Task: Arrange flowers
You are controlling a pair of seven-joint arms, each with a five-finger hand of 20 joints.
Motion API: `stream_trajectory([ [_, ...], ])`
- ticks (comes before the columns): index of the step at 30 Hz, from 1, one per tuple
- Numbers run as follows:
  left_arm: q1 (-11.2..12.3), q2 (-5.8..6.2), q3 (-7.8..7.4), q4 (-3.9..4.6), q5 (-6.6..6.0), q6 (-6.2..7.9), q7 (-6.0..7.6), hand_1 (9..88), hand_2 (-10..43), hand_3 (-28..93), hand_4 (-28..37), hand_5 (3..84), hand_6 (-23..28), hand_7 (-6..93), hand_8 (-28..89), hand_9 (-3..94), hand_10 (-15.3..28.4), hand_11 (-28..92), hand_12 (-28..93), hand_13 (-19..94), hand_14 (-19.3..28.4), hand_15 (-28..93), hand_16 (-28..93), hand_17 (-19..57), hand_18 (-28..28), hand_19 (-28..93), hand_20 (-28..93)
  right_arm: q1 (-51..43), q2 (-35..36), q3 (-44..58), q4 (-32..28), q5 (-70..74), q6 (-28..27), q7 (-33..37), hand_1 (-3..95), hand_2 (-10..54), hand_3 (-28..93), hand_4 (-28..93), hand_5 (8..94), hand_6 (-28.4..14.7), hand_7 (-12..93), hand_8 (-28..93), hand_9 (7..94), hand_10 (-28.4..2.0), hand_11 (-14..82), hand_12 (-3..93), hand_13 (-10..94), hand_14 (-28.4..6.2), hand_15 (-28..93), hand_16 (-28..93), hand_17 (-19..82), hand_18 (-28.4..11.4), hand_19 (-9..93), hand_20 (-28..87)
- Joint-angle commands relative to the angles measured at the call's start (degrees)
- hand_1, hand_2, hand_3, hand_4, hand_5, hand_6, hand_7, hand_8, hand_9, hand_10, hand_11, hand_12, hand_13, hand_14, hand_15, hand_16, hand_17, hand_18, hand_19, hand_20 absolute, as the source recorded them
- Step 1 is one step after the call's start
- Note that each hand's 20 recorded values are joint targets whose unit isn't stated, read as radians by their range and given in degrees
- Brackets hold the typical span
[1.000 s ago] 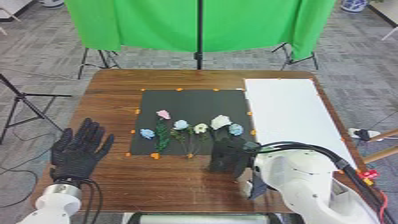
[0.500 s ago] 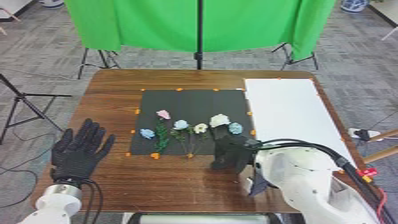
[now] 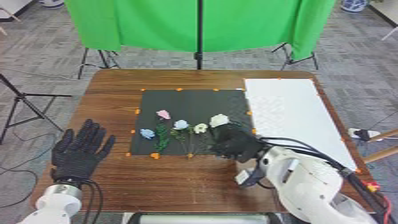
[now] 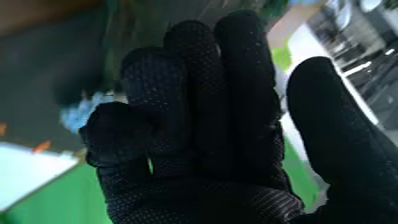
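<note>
- Black mat on the brown wooden bench, with flowers laid across its nearer half
- Running from left to right in the head view: a blue flower, a pink flower with a leafy green stem, a pale blue flower, a small cream flower and a larger white flower
- Right hand over the mat's right side, just beside the larger white flower
- In the right wrist view, the right hand has its fingers mostly straight and side by side, thumb standing apart; a blue blossom shows next to the fingers, and I cannot tell whether they touch it
- Left hand left of the mat, fingers straight and a little spread
- White sheet along the bench's right side, just beside the mat
</note>
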Motion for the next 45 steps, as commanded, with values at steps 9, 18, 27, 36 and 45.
stream_trajectory([
  [9,-5.8,1.07,-0.74,4.26,8.01,-4.96,-0.42,26.9,16.8,73,-28.3,46.7,7.2,14.8,-11,41.3,13.6,19,9,29,13.3,34,-9,-5.1,14.2,38,14,3.6,-7.6,17.6,10.2,21.3,17.5,-6.8,19.6,8.1,81,-28,39.6,-3.6,20,-15,38.5,-14.7,9.3,11.9,33,-16.5,27,13,18,-19.2,52,18],
  [18,-10.8,6.04,-1.1,6.81,18.34,-7.3,-1.42,22.5,15.5,73,-28.3,42.9,7.3,11.9,-9,35.4,13.9,17,9,21,11.1,25,-9,-5.0,12.0,33,11,0.3,-13.5,25.6,14.1,36.5,18.6,-11.0,10.7,7.0,82,-28,32.5,-1.2,18,-14,30.4,-13.2,5.6,8.4,22,-13.5,8,11,10,-16.5,34,14],
  [27,-15.0,6.53,0.25,8.58,20.26,-8.84,-0.65,19.3,11.7,74,-28.3,38.1,7.0,8.1,-9,27.8,12.7,11,7,14,8.0,15,-9,-4.7,10.7,26,9,-1.9,-17.3,28.9,11.9,40.7,15.6,-11.6,6.7,5.8,83,-28,35.1,-1.7,16,-13,30.6,-12.9,4.3,8.0,20,-12.3,4,12,10,-14.3,29,13],
  [36,-12.4,1.89,-1.29,7.7,22.43,-11.26,1.14,21.0,11.3,74,-28.3,38.8,7.3,8.9,-9,26.1,12.1,11,7,11,6.6,13,-9,-4.6,9.5,25,9,-2.4,-19.8,31.9,10.7,41.2,11.1,-11.9,2.8,11.4,79,-28,27.3,-1.6,14,-13,28.6,-12.0,3.9,7.1,20,-12.1,2,13,10,-14.2,27,13],
  [45,-13.1,3.61,-1.78,7.82,22.17,-11.81,2.08,21.5,11.0,74,-28.3,38.7,7.2,8.9,-9,27.0,12.4,11,7,15,8.2,14,-8,-4.6,10.6,25,10,2.0,-16.5,25.6,13.5,44.1,17.5,-13.0,7.0,9.2,81,-28,31.2,-1.4,13,-13,28.5,-12.1,4.0,6.8,21,-12.1,1,14,10,-14.2,27,13],
])
